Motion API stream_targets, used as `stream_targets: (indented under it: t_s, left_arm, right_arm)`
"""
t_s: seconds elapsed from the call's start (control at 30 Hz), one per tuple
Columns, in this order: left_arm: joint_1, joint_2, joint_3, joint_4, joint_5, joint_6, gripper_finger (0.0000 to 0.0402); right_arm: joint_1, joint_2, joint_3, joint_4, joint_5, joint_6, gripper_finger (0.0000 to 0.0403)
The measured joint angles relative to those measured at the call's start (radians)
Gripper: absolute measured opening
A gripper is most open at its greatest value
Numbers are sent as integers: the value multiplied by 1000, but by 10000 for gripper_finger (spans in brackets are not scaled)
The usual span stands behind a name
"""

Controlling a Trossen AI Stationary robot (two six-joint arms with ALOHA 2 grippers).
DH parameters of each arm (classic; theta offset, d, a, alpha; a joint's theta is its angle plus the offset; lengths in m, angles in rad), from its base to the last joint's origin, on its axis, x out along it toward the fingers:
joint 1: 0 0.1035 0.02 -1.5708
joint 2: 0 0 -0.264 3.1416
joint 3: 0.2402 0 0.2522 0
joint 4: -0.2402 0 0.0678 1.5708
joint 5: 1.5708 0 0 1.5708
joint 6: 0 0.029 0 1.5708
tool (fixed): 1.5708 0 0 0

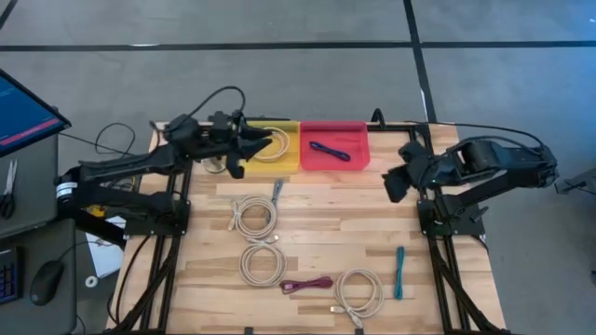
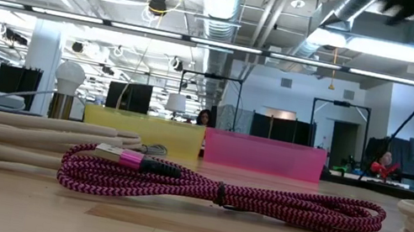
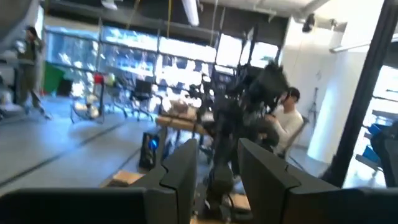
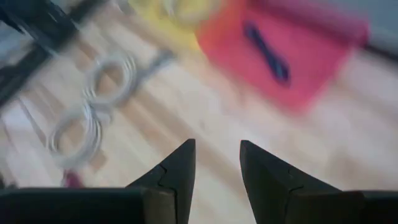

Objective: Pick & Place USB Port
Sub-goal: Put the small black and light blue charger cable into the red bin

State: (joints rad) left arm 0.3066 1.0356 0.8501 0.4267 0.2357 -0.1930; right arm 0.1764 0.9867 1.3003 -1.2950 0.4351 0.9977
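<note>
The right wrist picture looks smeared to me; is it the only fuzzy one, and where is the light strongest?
Right wrist view: table, pink tray and white cable coils streak with motion blur, while its own fingers stay crisp. Left wrist view: room softly blurred too. Low view: magenta cable sharp, ceiling lights glaring. High view: sharp, evenly lit.

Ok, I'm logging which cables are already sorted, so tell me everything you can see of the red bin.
The red bin is a shallow rectangular tray that looks like translucent plastic, pinkish-red. It sits flat at the table's far edge, side by side with the yellow bin, their walls seemingly touching. Inside lies one dark blue cable, bundled and angled across the floor; nothing else shows in it. Neither arm touches it. From table height its front wall stands upright behind the magenta cable.
</note>
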Motion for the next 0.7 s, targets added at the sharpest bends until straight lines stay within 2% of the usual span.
stream_targets:
  t_s: [0.17,0.3,0.5,0.7]
  left_arm:
    - [-15,-51,0,0,-31,9,117]
    - [-15,-55,0,-3,-34,9,117]
    - [-15,-40,0,-33,-34,22,117]
    - [-15,-32,-1,-67,-34,32,117]
  right_arm:
    - [17,0,6,-230,-238,246,118]
    - [79,3,-18,-276,-374,393,118]
    - [220,34,-25,-278,-411,588,124]
    - [358,128,-25,-276,-412,720,158]
